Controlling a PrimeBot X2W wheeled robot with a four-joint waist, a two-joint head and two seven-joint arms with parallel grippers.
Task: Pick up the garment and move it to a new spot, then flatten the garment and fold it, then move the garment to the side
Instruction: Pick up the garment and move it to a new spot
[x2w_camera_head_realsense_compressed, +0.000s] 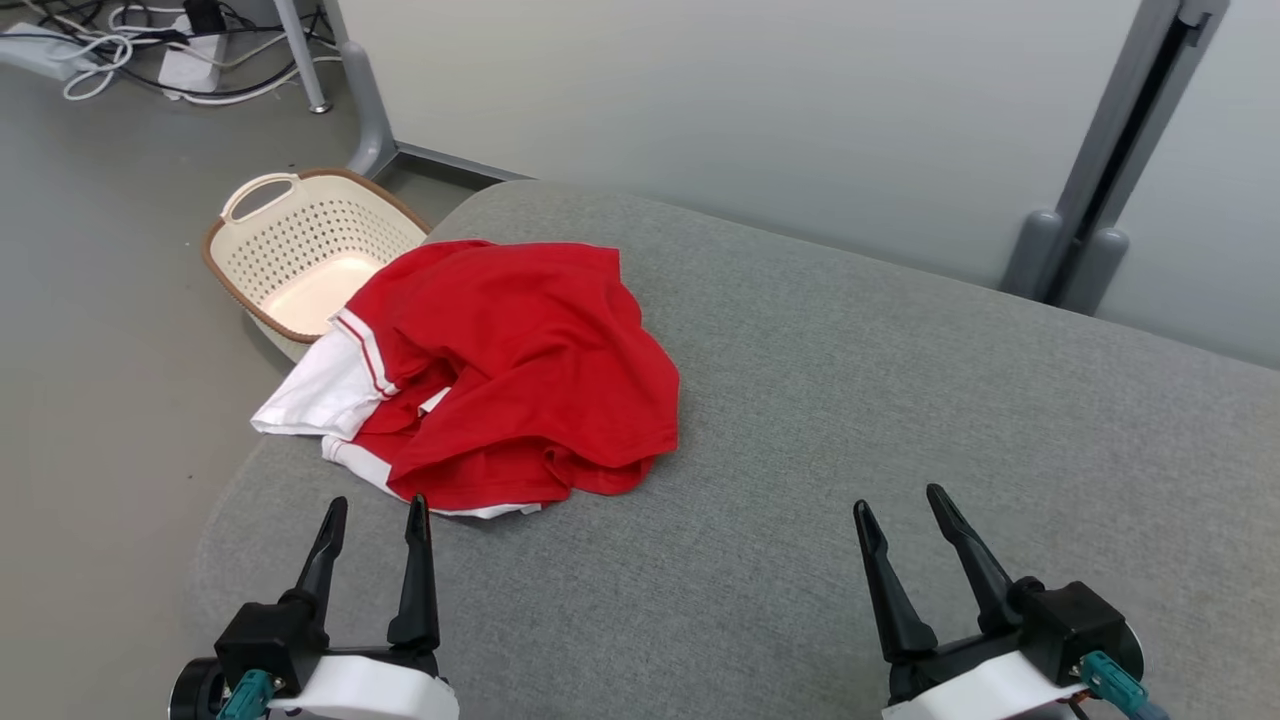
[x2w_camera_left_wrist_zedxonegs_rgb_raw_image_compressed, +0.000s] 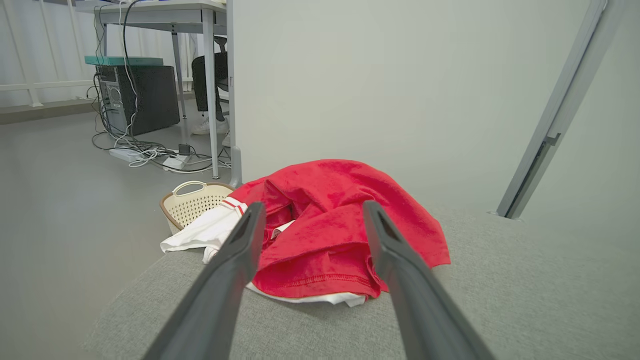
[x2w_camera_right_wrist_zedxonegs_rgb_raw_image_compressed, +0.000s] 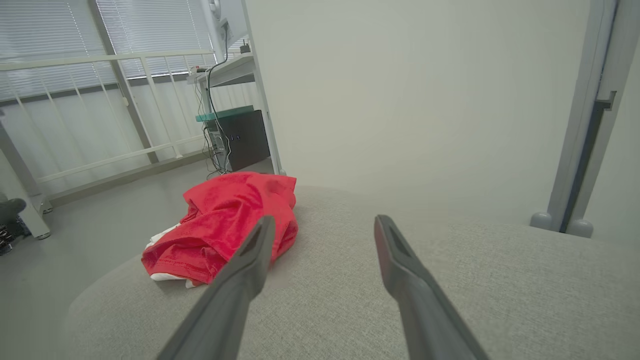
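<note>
The left gripper (x2w_camera_head_realsense_compressed: 377, 503) and right gripper (x2w_camera_head_realsense_compressed: 898, 499) each have two long tapered black fingers (x2w_camera_head_realsense_compressed: 416, 580), black base blocks (x2w_camera_head_realsense_compressed: 268, 640), white wrist shells (x2w_camera_head_realsense_compressed: 372, 692) and teal connectors (x2w_camera_head_realsense_compressed: 246, 694).

No text can be read.

The red and white garment (x2w_camera_head_realsense_compressed: 520, 370) shows only plain cloth and striped trim, and the cream basket (x2w_camera_head_realsense_compressed: 300, 230) at the upper left of the head view has bare perforated walls. In the left wrist view, the marks on the front of the dark computer case (x2w_camera_left_wrist_zedxonegs_rgb_raw_image_compressed: 145, 97) at the upper left are too small to make out.
</note>
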